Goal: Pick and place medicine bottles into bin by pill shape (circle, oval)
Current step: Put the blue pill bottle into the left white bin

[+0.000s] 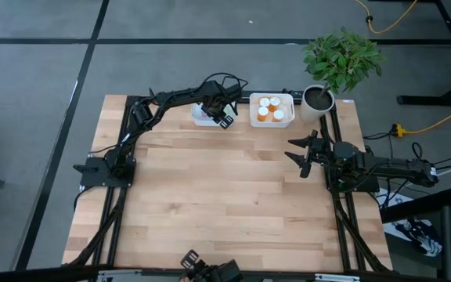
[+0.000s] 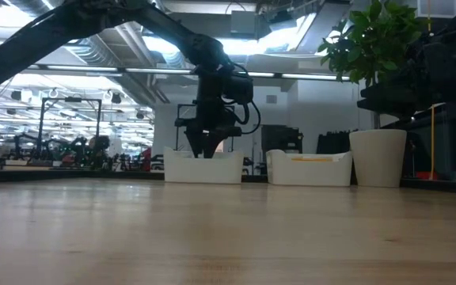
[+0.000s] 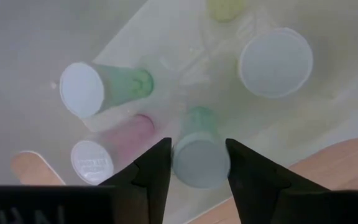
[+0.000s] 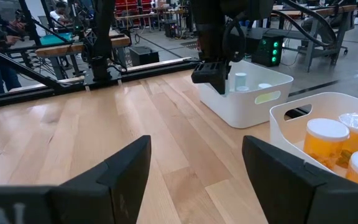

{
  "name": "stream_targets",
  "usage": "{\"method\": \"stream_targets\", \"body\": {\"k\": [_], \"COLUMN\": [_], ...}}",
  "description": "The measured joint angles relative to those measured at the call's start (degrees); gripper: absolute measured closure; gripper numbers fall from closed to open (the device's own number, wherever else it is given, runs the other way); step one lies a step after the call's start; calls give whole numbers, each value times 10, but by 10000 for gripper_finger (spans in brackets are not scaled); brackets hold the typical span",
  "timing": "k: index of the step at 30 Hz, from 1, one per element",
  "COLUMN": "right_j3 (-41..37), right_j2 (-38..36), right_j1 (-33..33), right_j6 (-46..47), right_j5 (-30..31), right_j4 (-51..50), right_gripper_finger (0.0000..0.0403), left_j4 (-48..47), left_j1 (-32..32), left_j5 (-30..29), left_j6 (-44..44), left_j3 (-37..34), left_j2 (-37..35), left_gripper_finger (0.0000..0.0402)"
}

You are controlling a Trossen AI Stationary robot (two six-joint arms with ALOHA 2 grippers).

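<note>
My left gripper reaches down into the left white bin, and shows in the low view too. It is shut on a pale green vial with a white cap. In that bin also lie another green vial, a pink vial, a yellowish one and a bottle with a large white cap. The right white bin holds several orange bottles with white caps. My right gripper is open and empty, above the table at its right side. My left gripper pinches the pale green vial at its white cap end between its two fingers. The fingers come from above and point down into the bin. The vial's body points down from the fingers; whether its bottom rests on the bin floor, I cannot tell.
A white pot with a green plant stands at the far right corner, next to the right bin. The wooden tabletop stretches in front of both bins. The room behind the table shows benches and equipment.
</note>
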Motion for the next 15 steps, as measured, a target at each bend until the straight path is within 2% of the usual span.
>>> {"method": "stream_targets", "body": {"k": [15], "right_j3": [0], "right_j2": [0], "right_j1": [0], "right_j6": [0], "right_j5": [0], "right_j4": [0], "right_gripper_finger": [148], "left_j4": [8], "left_j1": [1], "left_j5": [-10], "left_j6": [0], "left_j3": [0], "left_j2": [0], "left_gripper_finger": [210]}}
